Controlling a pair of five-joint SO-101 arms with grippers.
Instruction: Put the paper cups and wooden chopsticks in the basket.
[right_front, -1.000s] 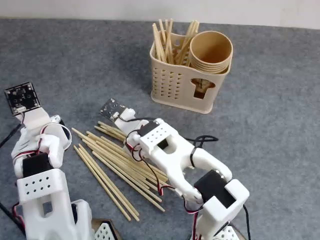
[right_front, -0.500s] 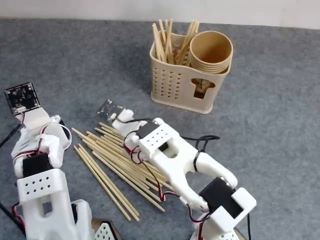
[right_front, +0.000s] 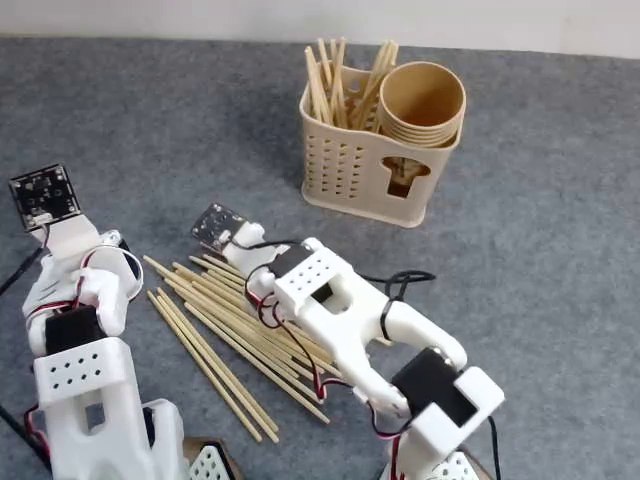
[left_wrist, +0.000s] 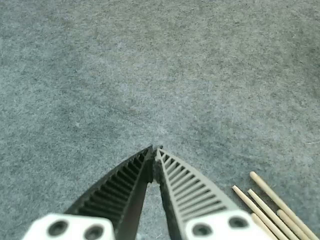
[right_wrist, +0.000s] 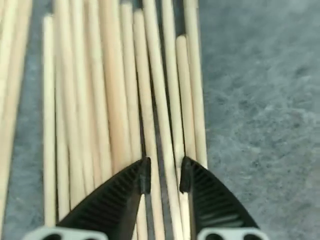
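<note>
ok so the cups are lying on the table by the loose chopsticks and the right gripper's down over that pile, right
Not quite. The cups are not lying on the table: the high view shows them stacked upright inside the basket. The rest holds: the right gripper is down over the loose chopsticks.

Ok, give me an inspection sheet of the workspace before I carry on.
Surface: grey felt-like mat, flat.
Job's things: beige perforated plastic basket holds stacked tan paper cups and upright wooden chopsticks; loose wooden chopsticks lie heaped on the mat.
Clutter: nothing seen.
Hands: left hand shut, over bare mat near chopstick ends; right hand open, low over the heap, straddling at least two chopsticks.
Cables: black cable loops by the right arm; red and white wires run along it.
Surroundings: pale wall strip behind the mat.
</note>
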